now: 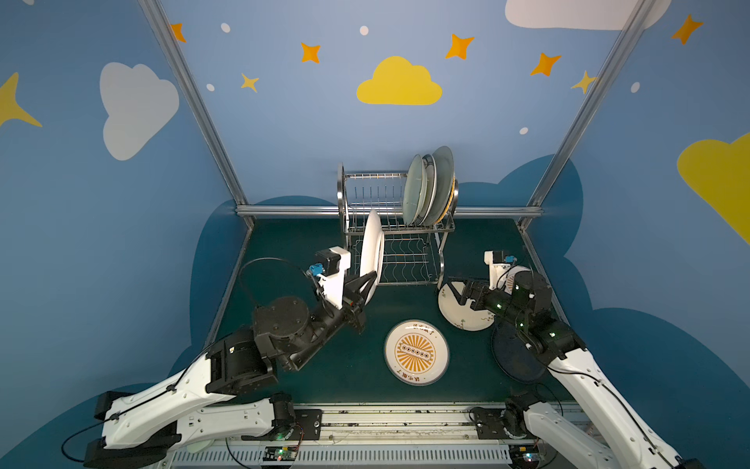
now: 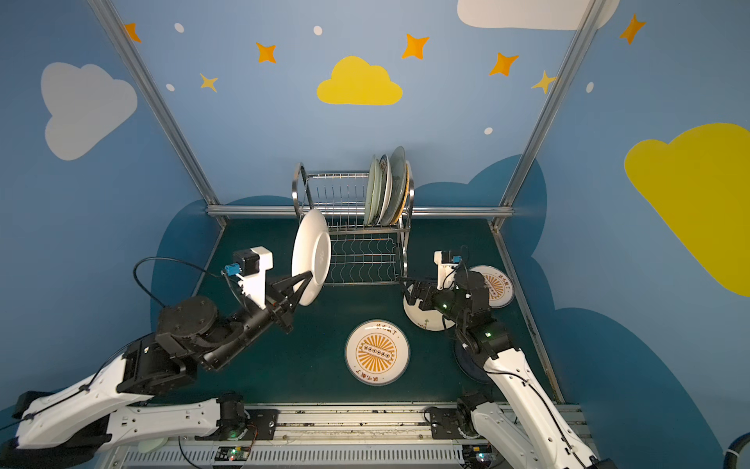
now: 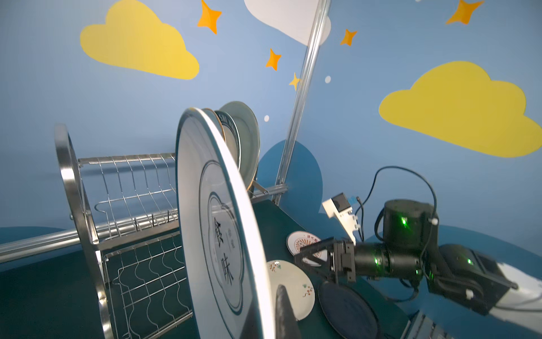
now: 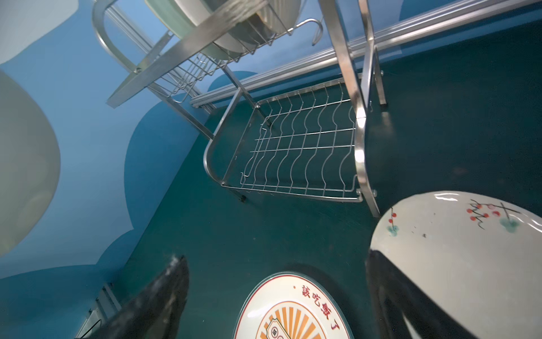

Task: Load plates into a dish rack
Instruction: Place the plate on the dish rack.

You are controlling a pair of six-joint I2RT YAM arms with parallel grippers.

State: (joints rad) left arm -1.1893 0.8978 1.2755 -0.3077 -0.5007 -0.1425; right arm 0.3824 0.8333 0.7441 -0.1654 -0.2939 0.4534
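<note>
My left gripper (image 1: 370, 281) is shut on the lower rim of a white plate (image 1: 372, 243), held upright on edge in front of the left end of the steel dish rack (image 1: 367, 191). The left wrist view shows dark characters on this plate's face (image 3: 211, 211). Several plates (image 1: 426, 186) stand in the right end of the rack's upper tier. My right gripper (image 1: 451, 286) hangs open, empty, high above a cream sprigged plate (image 1: 466, 318) lying flat. An orange-sunburst plate (image 1: 417, 351) lies in the middle of the mat.
A dark navy plate (image 1: 515, 361) lies under the right arm. A second sunburst plate (image 2: 497, 284) lies at the far right, partly hidden by the wrist. The rack's lower wavy tier (image 4: 293, 141) holds nothing. Metal frame rails edge the green mat (image 1: 308, 251).
</note>
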